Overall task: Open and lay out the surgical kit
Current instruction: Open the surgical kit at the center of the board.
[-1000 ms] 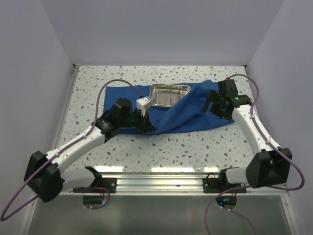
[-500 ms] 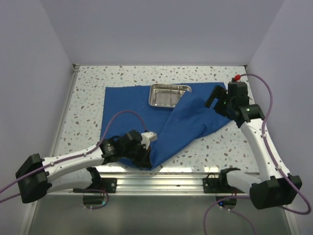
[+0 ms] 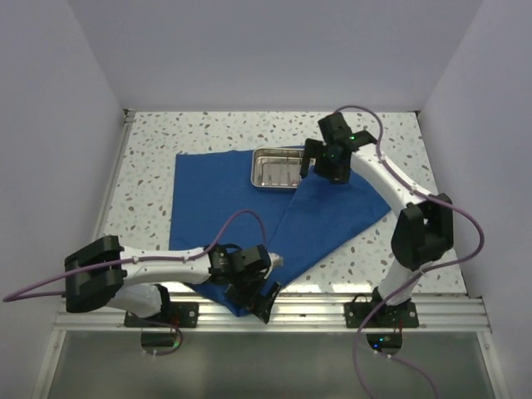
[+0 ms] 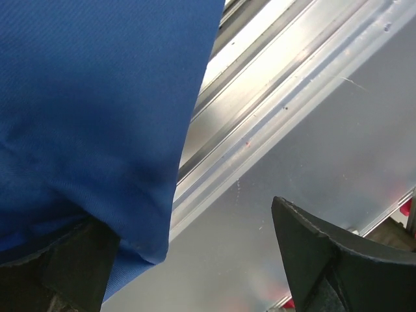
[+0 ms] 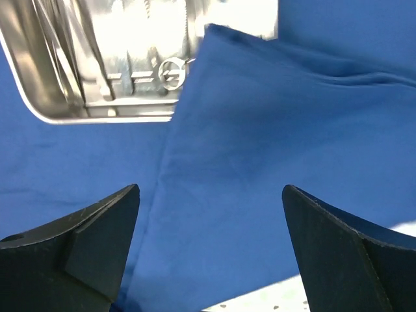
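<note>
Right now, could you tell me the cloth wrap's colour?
The cloth wrap is royal blue; clearest from top external.

Blue cloth [image 4: 91,117] over metal rail [image 4: 273,97]

I've drawn the left gripper [image 3: 264,304] back from beside the tray [image 3: 277,169] to the near rail [image 3: 332,303]. The cloth wrap [image 3: 216,191] came with it: its near corner now reaches the rail, and its left half lies flat. The right gripper [image 3: 320,170] has swung from the cloth's right corner leftward to the tray's right end.
</note>
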Motion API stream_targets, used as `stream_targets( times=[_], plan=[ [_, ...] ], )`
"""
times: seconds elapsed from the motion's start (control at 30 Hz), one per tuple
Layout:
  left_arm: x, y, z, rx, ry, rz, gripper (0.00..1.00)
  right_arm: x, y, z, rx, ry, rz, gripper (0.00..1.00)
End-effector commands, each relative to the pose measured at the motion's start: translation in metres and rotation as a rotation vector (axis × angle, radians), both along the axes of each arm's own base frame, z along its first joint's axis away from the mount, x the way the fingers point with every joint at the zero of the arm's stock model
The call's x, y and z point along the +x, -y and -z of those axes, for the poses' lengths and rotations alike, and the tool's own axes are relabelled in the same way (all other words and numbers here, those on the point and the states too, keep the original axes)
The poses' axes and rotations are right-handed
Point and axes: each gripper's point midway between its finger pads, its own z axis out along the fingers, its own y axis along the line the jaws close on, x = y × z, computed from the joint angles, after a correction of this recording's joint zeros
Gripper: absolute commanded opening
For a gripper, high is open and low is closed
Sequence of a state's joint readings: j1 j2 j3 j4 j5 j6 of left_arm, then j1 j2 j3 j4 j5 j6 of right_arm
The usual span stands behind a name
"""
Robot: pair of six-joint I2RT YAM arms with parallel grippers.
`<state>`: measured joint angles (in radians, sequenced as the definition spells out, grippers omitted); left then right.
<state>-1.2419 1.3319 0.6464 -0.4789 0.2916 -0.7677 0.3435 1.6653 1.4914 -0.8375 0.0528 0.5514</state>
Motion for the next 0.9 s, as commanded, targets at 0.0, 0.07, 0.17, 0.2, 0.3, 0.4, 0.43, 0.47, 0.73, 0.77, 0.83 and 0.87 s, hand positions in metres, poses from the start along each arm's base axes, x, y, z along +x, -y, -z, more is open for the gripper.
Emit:
stream_targets(
  times=[0.0, 0.07, 0.17, 0.2, 0.3, 0.4, 0.43, 0.47, 0.73, 0.77, 0.83, 0.87],
  plan=[
    [0.016, -0.005, 0.024, 0.106, 0.076, 0.009, 1.00, -0.010, -0.013, 0.005, -0.094, -0.057, -0.078, 0.95],
    [0.018, 0.006, 0.019, 0.078, 0.077, 0.004, 1.00, 0.008, -0.021, -0.002, -0.071, 0.006, -0.065, 0.95],
    [0.021, 0.019, 0.013, 0.028, 0.083, 0.004, 1.00, 0.019, -0.020, 0.006, -0.139, -0.041, -0.066, 0.95],
    [0.022, 0.021, 0.011, 0.021, 0.088, 0.006, 1.00, 0.022, -0.013, 0.009, -0.185, -0.047, -0.054, 0.95],
    [0.023, 0.023, 0.009, 0.005, 0.101, 0.018, 0.99, 0.030, -0.009, 0.019, -0.264, -0.076, -0.059, 0.95],
    [0.024, 0.024, 0.009, -0.006, 0.107, 0.031, 1.00, 0.042, -0.016, 0.028, -0.275, -0.057, -0.077, 0.95],
    [0.023, 0.024, 0.010, -0.005, 0.104, 0.040, 1.00, 0.046, -0.019, 0.032, -0.285, -0.063, -0.081, 0.95],
    [0.024, 0.025, 0.010, -0.007, 0.105, 0.040, 1.00, 0.049, -0.018, 0.036, -0.297, -0.073, -0.080, 0.95],
    [0.025, 0.020, 0.011, -0.028, 0.086, 0.039, 1.00, 0.057, -0.017, 0.053, -0.383, -0.125, -0.075, 0.95],
    [0.026, 0.021, 0.010, -0.037, 0.089, 0.039, 1.00, 0.057, -0.018, 0.055, -0.391, -0.129, -0.078, 0.95],
    [0.026, 0.018, 0.012, -0.033, 0.084, 0.036, 0.99, 0.056, -0.016, 0.062, -0.418, -0.156, -0.075, 0.94],
    [0.027, 0.018, 0.012, -0.036, 0.087, 0.036, 1.00, 0.056, -0.015, 0.064, -0.433, -0.161, -0.073, 0.93]
  ],
)
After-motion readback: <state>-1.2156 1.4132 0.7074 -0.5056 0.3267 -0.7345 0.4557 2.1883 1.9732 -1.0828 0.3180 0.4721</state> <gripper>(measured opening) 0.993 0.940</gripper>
